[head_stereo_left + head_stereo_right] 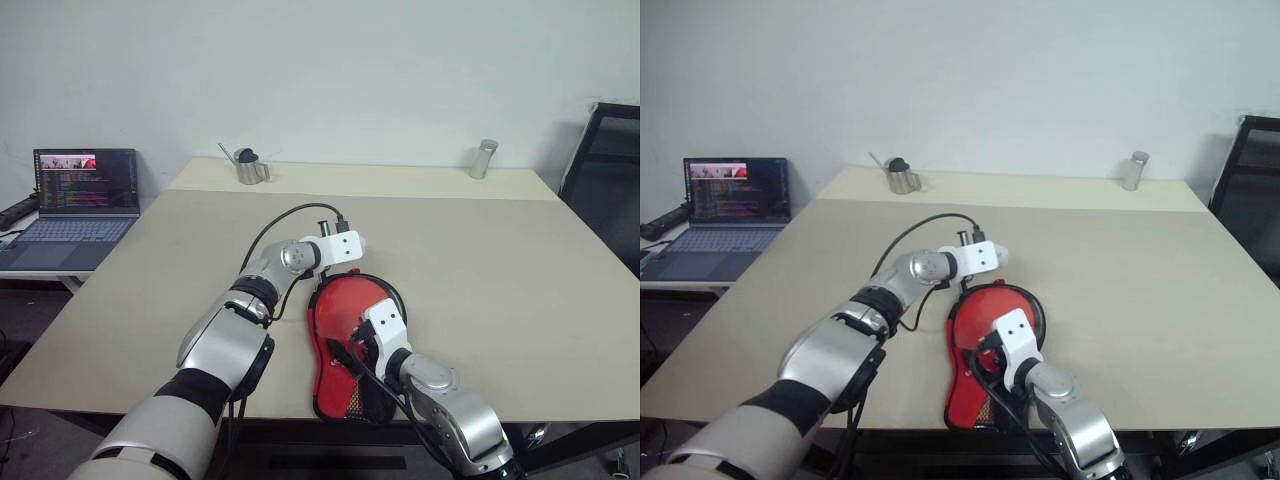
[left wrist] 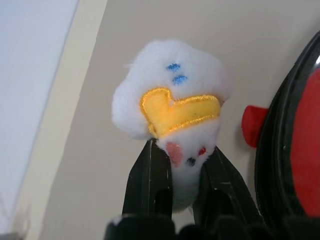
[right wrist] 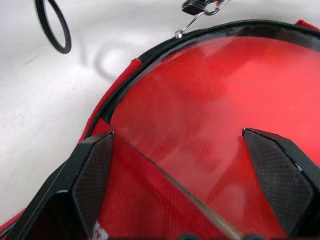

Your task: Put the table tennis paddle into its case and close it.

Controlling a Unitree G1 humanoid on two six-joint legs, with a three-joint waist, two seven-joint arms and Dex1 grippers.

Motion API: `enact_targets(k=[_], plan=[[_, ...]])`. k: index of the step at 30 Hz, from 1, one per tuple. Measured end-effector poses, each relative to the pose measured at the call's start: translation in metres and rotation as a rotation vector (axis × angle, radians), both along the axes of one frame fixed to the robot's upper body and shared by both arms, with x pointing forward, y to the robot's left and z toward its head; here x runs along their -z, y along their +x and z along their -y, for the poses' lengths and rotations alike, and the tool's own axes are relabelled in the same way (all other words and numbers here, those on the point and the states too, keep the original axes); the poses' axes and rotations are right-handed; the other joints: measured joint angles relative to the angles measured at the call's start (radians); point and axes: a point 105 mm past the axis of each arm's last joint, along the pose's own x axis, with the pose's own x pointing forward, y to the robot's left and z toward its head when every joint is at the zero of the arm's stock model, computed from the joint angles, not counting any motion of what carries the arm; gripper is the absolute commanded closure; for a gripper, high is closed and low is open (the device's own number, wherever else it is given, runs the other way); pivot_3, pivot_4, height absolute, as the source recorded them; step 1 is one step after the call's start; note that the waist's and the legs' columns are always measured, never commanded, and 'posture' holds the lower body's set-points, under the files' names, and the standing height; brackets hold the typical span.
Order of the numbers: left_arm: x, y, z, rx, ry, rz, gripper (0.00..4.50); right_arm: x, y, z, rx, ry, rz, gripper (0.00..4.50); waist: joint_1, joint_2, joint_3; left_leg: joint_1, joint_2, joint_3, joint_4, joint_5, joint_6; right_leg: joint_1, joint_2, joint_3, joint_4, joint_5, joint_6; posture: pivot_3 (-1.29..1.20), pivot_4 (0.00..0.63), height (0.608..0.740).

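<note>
- The right gripper [image 3: 175, 165] is nearest to the table's front edge; its two black fingers [image 3: 90, 175] stand wide apart, released, with nothing between them.
- Right under and ahead of these spread fingers lies the case [image 1: 345, 340], red side up, flat on the table [image 1: 500, 290] close to the front edge.
- In the right wrist view a smooth red surface shows inside the black zipper rim, just ahead of the fingers; I cannot tell if this is the table tennis paddle or the case's own fabric.
- A little beyond the right gripper, at the far rim of the case, is the left gripper [image 2: 182, 172]. It is clenched on the white charm [image 2: 170, 105], a small plush piece with a yellow stitched patch, pinched between both fingertips.
- The black rim of the case is just beside this left gripper.
- Far beyond both grippers, a metal cup [image 1: 250, 168] and a small metal can [image 1: 483, 158] stand at the table's back edge.
- A laptop [image 1: 80, 205] is open on a side table, well apart to the left of the left arm.
</note>
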Motion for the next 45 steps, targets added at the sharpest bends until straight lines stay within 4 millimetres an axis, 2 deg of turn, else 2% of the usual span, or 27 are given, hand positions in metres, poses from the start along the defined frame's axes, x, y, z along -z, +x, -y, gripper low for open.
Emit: enact_targets(k=[6, 10, 16, 25, 33, 42, 45], plan=[[-0.006, -0.003, 0.025, 0.111, 0.163, 0.153, 4.28, 0.001, -0.006, 0.001, 0.013, 0.002, -0.005, 0.00, 0.001, 0.000, 0.000, 0.000, 0.000, 0.000, 0.000, 0.000, 0.000, 0.000, 0.000, 0.000, 0.000, -0.001, 0.001, 0.00, 0.150, 0.740], [-0.005, -0.004, 0.030, 0.136, 0.230, 0.213, 4.28, 0.001, -0.008, 0.000, 0.021, 0.004, -0.005, 0.00, 0.001, 0.000, 0.000, 0.000, 0.000, 0.000, 0.000, 0.000, 0.000, 0.000, 0.000, 0.000, 0.000, -0.001, 0.002, 0.00, 0.150, 0.740], [-0.017, -0.004, 0.044, 0.212, 0.361, 0.359, 4.28, 0.001, -0.011, -0.002, 0.035, 0.009, -0.004, 0.00, 0.003, 0.000, 0.000, 0.000, 0.000, 0.000, 0.000, 0.000, 0.000, 0.000, 0.000, 0.000, -0.001, -0.001, 0.002, 0.00, 0.150, 0.740], [-0.015, -0.016, 0.071, 0.358, 0.458, 0.500, 4.28, -0.001, -0.011, -0.002, 0.053, 0.017, 0.000, 0.00, 0.014, 0.000, 0.000, 0.000, 0.000, 0.000, 0.000, 0.000, 0.000, 0.000, 0.000, -0.001, -0.001, -0.002, 0.003, 0.00, 0.150, 0.740], [-0.006, -0.024, 0.084, 0.419, 0.480, 0.483, 4.28, -0.001, -0.012, -0.001, 0.061, 0.018, -0.001, 0.00, 0.019, 0.000, 0.000, -0.001, 0.000, 0.000, 0.000, 0.000, 0.000, 0.000, 0.000, -0.001, -0.001, -0.002, 0.003, 0.00, 0.150, 0.740], [0.022, -0.035, 0.090, 0.447, 0.484, 0.333, 4.28, 0.001, -0.016, -0.006, 0.049, 0.024, -0.010, 0.00, 0.019, 0.000, 0.000, 0.000, 0.000, 0.000, 0.000, 0.000, 0.000, 0.000, 0.000, -0.001, -0.001, -0.002, 0.003, 0.00, 0.150, 0.740], [0.026, -0.037, 0.091, 0.434, 0.440, 0.271, 3.28, 0.001, -0.016, -0.006, 0.048, 0.024, -0.010, 0.00, 0.019, 0.000, -0.001, 0.000, 0.000, 0.000, 0.000, 0.000, 0.000, 0.000, 0.000, -0.001, -0.001, -0.002, 0.003, 0.00, 0.150, 0.740]])
